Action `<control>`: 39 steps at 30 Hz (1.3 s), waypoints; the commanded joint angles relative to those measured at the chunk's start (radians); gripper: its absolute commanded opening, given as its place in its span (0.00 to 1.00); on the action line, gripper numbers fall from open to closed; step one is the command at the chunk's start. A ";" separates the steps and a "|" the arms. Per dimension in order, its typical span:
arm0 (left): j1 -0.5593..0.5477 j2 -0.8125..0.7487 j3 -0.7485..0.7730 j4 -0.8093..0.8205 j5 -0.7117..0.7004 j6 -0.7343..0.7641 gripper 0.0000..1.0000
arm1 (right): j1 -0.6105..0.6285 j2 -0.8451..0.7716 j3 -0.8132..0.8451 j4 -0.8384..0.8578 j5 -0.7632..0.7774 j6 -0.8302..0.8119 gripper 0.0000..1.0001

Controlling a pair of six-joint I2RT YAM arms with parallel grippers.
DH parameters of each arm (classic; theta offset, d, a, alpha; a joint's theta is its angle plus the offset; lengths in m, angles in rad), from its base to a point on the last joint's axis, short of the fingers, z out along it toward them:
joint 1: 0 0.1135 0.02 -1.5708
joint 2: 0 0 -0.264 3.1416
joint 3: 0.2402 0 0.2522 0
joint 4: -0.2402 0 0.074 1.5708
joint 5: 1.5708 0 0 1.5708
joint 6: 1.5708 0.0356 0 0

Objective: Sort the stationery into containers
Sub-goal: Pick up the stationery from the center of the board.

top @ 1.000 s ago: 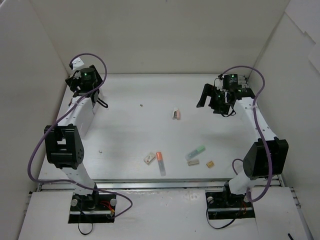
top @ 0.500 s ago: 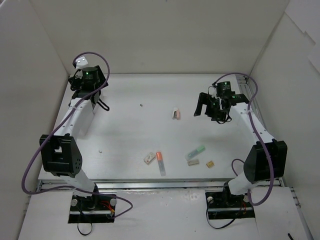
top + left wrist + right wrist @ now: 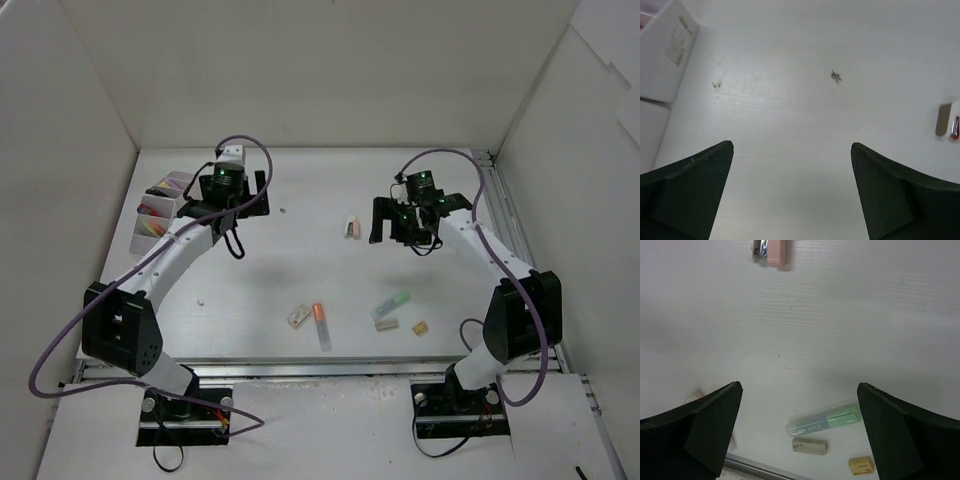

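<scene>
Both arms have swung in from the far corners toward the middle of the surface [image 3: 260,270]. That uncovers the white organiser [image 3: 158,198] at far left, with coloured pieces already in its compartments. The left hand [image 3: 256,192] hangs just beside it, fingers wide apart and empty. The right hand [image 3: 385,222], equally spread and empty, hovers near the small pink item [image 3: 351,226]. The green highlighter [image 3: 392,303], orange highlighter [image 3: 320,325] and block erasers [image 3: 387,324] lie unsorted near the front. A fresh pick seems about to begin.

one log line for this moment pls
left jaws: open, empty, near organiser | right jaws: open, empty, near pink item | loose: orange highlighter, green highlighter, erasers
</scene>
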 commanded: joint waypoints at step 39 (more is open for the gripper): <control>-0.104 -0.519 -0.425 -0.042 0.057 -0.176 0.99 | 0.770 0.079 -0.313 0.261 0.386 0.100 0.00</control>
